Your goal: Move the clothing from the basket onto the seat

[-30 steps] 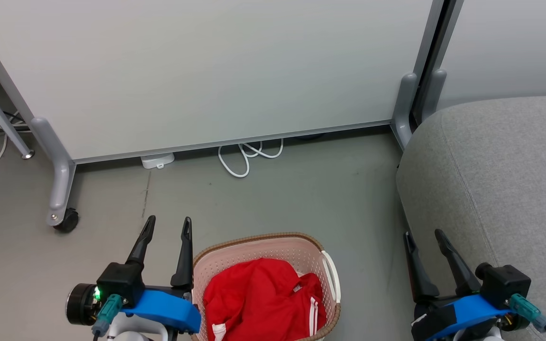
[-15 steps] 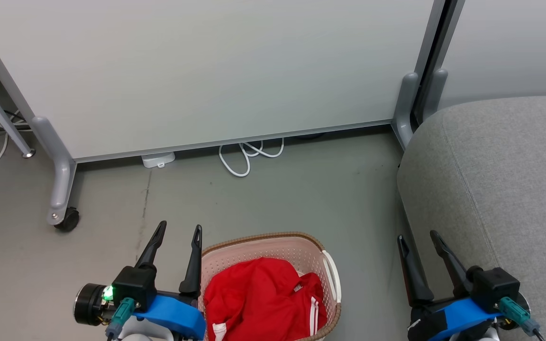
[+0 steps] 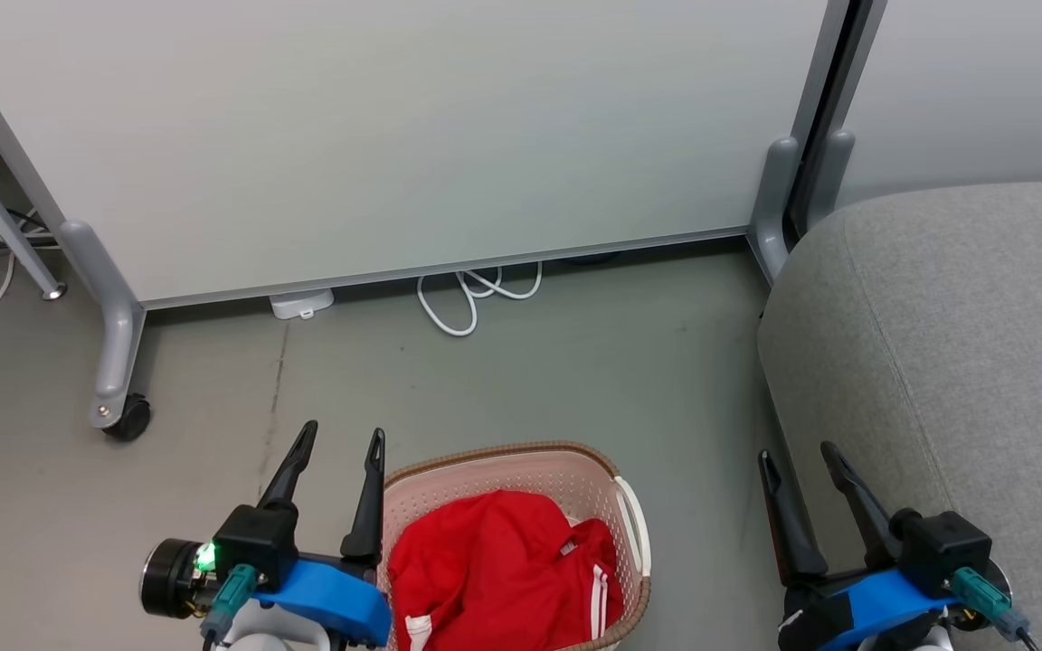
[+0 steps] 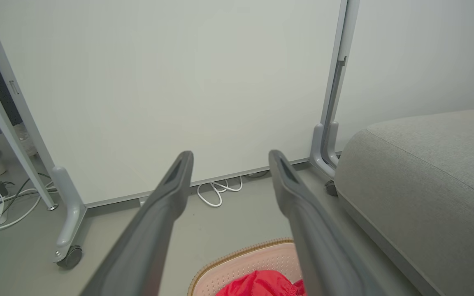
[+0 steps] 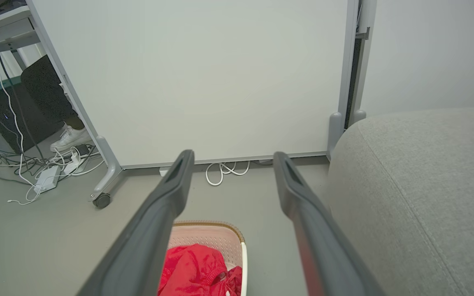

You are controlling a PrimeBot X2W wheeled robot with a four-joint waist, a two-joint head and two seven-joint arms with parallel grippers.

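Red clothing point(image 3: 496, 571) is seen bunched in the basket point(image 3: 503, 455) on the floor point(image 3: 575, 380), w/ the seat point(image 3: 955, 344) nearby at right. The left claw point(image 3: 343, 430) & right claw point(image 3: 796, 450) are held spread, empty; a deep pinch at mid-heap is advised before lifting.
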